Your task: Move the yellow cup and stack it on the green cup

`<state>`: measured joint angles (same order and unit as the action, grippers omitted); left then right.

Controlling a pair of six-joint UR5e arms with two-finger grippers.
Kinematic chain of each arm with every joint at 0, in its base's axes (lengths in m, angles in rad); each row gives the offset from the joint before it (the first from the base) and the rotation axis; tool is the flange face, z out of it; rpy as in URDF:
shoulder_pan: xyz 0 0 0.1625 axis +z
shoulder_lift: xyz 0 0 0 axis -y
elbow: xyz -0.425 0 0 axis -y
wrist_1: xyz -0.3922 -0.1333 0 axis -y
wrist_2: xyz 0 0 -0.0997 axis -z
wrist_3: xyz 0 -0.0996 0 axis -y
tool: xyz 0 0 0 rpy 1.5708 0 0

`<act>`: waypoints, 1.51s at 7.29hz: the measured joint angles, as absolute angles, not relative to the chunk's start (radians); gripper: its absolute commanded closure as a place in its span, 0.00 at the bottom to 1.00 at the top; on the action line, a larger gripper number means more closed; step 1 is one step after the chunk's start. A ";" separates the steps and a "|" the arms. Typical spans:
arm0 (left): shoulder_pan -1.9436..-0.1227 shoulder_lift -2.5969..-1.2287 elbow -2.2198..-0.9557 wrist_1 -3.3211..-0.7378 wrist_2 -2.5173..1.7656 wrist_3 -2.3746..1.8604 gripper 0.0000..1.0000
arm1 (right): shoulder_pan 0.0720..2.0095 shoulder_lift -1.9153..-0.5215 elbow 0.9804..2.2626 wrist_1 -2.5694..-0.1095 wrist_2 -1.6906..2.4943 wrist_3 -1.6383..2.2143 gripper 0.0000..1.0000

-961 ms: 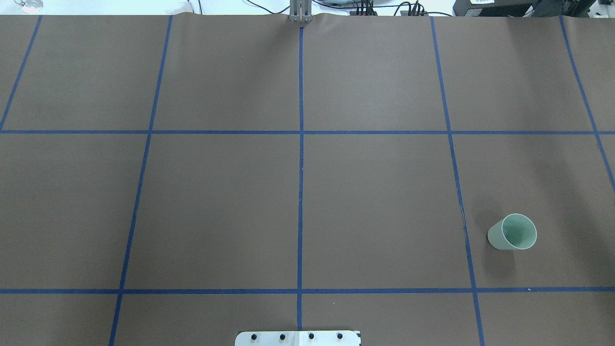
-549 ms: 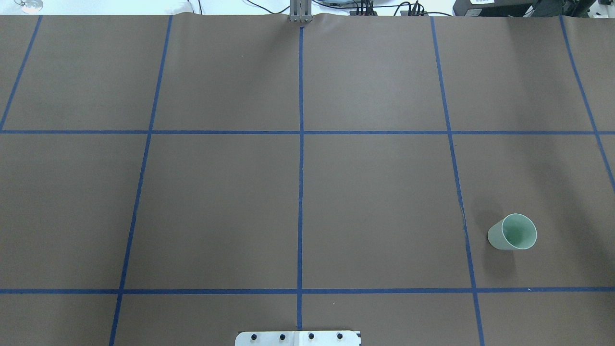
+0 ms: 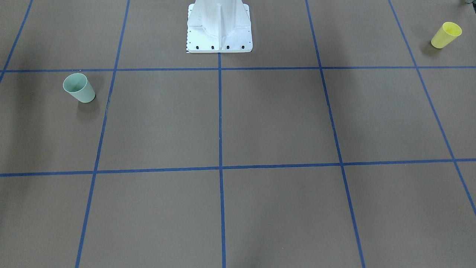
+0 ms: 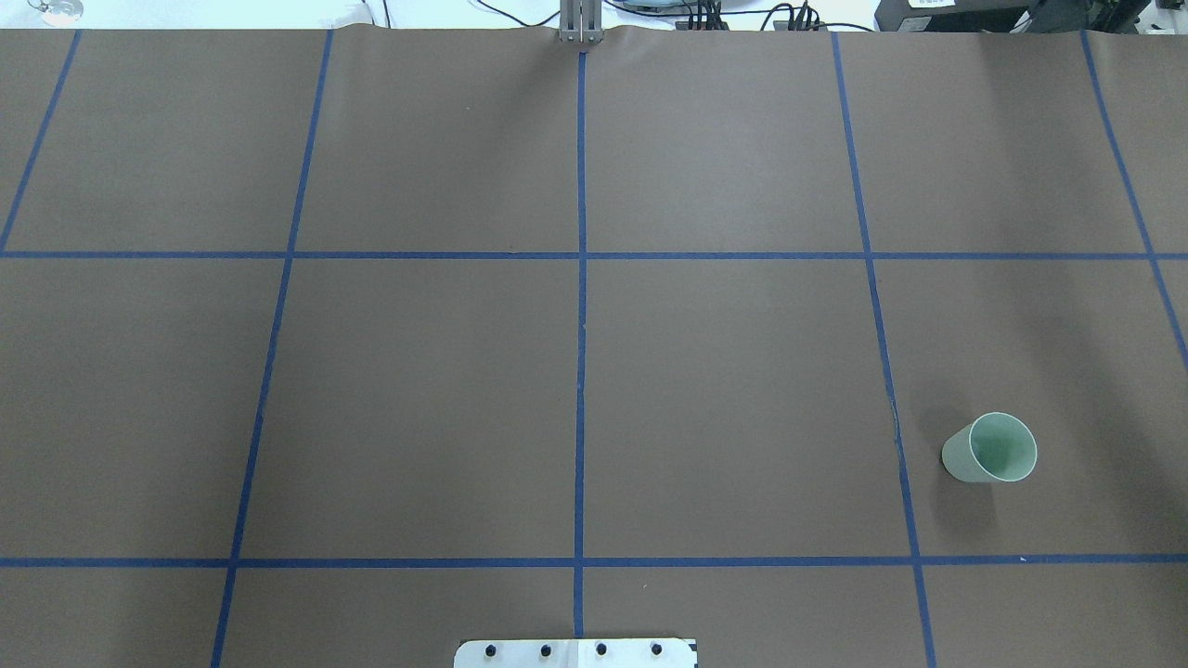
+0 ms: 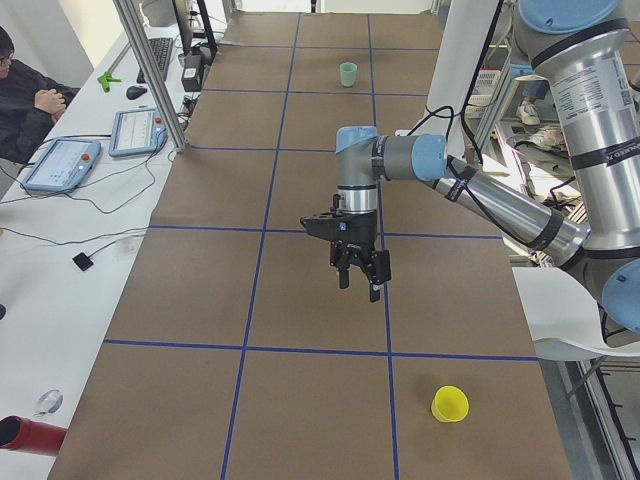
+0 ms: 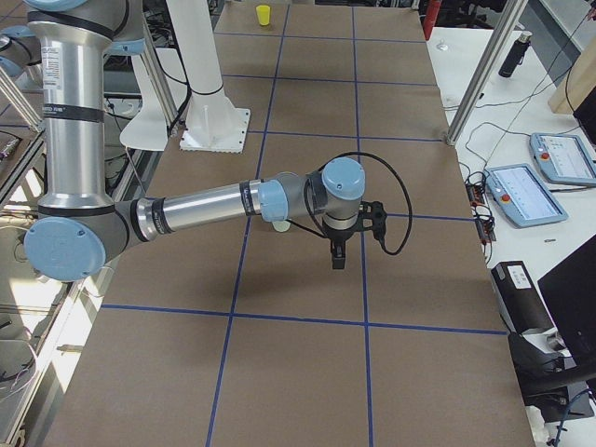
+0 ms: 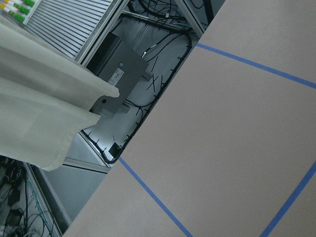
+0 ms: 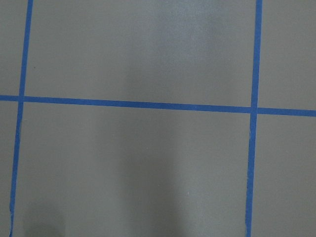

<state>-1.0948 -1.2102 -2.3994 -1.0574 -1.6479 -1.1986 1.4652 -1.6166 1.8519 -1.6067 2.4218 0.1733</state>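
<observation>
The brown tabletop [image 4: 724,371] carries a grid of blue tape [image 4: 581,278], and the robot's white base [image 3: 219,33] stands at the middle of one long edge.

The left arm [image 5: 500,195] reaches out from the base, over the tabletop on the base's left. The right arm [image 6: 196,212] stretches out on the base's right, its forearm level above the surface.

The left tool [image 5: 360,283] hangs above the tabletop, pointing down, forward of the base and to its left. It touches nothing. It shows only in the left side view, and it is wide open. The right tool [image 6: 337,259] also points down above bare tabletop, forward of the base and to its right. It appears only in the right side view, and I cannot tell whether it is released or clenched.

The green cup [image 4: 990,449] stands upright, mouth up, to the base's right and a little forward of it. In the right side view a pale patch below the forearm is probably this cup, mostly hidden.

The yellow cup [image 3: 445,35] stands upright far out on the base's left, about level with it. The two cups are well apart, with the base between them.
</observation>
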 measured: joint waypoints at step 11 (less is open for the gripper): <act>-0.217 -1.181 -1.915 -1.020 -1.766 -2.667 0.00 | 1.464 -1.634 1.847 -1.594 2.411 0.185 0.00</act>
